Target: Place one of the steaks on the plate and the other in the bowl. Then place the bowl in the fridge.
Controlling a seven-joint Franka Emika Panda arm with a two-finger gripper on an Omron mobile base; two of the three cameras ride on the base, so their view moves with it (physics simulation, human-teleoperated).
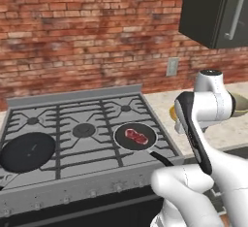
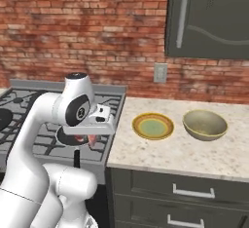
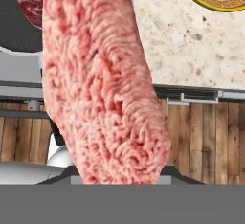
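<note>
Steaks numbered two, and neither had reached its dish. Nearest the hand camera, one steak (image 3: 103, 82) hung pinched between the fingers, which sat narrow on it; from the right base camera a scrap of red showed under the gripper (image 2: 92, 138), lifted over the stove's right edge. The second steak (image 1: 136, 136) lay in the small black pan (image 1: 135, 136) on the front right burner, at about nine o'clock from the held one in the right base view. A larger black pan (image 1: 26, 151) sat on the front left burner, so two pans in all. Farther along the counter (image 2: 170, 154), toward three o'clock of the gripper, stood one plate (image 2: 152, 125) and, just beyond it at three o'clock again, one bowl (image 2: 204, 124), near each other but apart, both bare. By my reading the first steak was lifted and on its way, with nothing yet delivered: this steak wanted setting on the plate or in the bowl, the other wanted fetching to the remaining dish, and the bowl then wanted carrying to the fridge.
</note>
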